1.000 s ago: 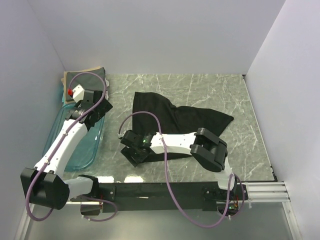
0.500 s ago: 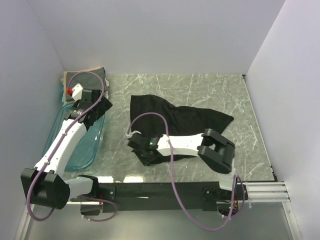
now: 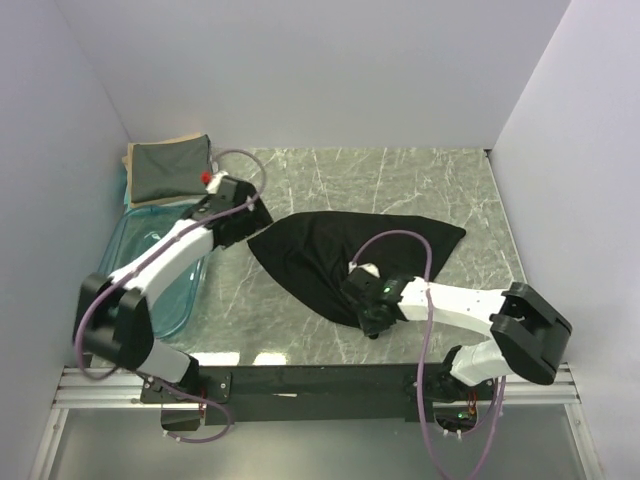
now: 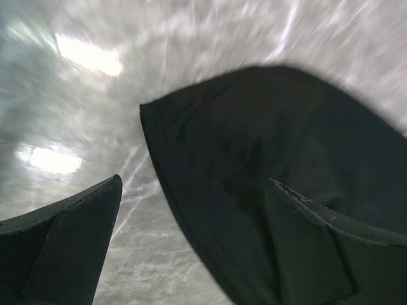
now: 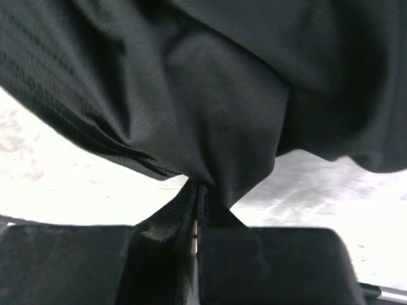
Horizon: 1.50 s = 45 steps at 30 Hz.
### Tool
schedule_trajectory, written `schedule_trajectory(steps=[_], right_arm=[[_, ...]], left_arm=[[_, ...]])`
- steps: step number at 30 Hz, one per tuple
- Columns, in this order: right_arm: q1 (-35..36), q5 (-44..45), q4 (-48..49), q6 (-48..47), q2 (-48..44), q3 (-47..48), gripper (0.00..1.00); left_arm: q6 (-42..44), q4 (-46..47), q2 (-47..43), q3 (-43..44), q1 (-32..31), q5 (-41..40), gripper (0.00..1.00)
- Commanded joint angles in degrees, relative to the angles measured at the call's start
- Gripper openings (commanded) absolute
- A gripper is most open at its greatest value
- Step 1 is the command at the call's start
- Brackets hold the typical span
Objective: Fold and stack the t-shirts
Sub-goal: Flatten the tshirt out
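My right claw (image 3: 372, 320) grips the shirt (image 3: 310, 255) at its near edge; my left claw (image 3: 248, 222), spread open, hangs over its left corner.

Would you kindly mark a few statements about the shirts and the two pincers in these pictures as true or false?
1. The right pincer is closed on a pinch of the black t-shirt. True.
2. The left pincer is clamped on cloth. False: its jaws stand open over the black t-shirt's edge, gripping nothing.
3. The black t-shirt is folded into a neat rectangle. False: it lies spread and rumpled on the table.
4. The folded grey-green shirt lies on top of a beige shirt. True.
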Motion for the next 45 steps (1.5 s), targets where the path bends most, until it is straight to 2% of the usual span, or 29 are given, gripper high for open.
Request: schedule_trajectory(steps=[1,5,12,19,25,29,35,45], right_arm=[[-3.0,1.4,-0.5,0.3,-2.4,-1.7,0.0],[-5.4,2.4,-1.1,-1.8,-3.3,-1.6,0.0],[-6.5,-0.3,1.7,-2.7,-2.0,-2.1,0.0],[-7.2,-0.8,2.2,-2.8,-1.5,-2.0,0.0],[-7.3,-0.6,2.0,-2.8,-0.1,-1.5,0.0],[-7.4,-0.3,2.0,-2.9,0.3,-0.9,0.0],[-7.8,0.0,1.5,-3.1,0.9,-0.5,0.0],[-7.8,-0.3,2.0,-3.3,1.3,-0.5,0.0]], left_arm=[[-0.3,-0.2,4.5,1.9,-2.2,-0.9,0.99],[-1.9,0.2,10.7,2.4,-2.7,-4.5,0.99],[-2.2,-0.8,20.0,9.4,-1.7,-8.8,0.97],[-0.7,0.7,26.9,10.3,0.7,-5.8,0.77],[0.5,2.5,28.1,8.8,1.3,-4.5,0.66],[1.6,3.1,29.6,8.6,1.4,-1.1,0.54],[2.6,4.0,27.3,3.8,0.3,2.0,0.52],[1.3,1.4,24.3,0.3,-2.5,1.8,0.52]])
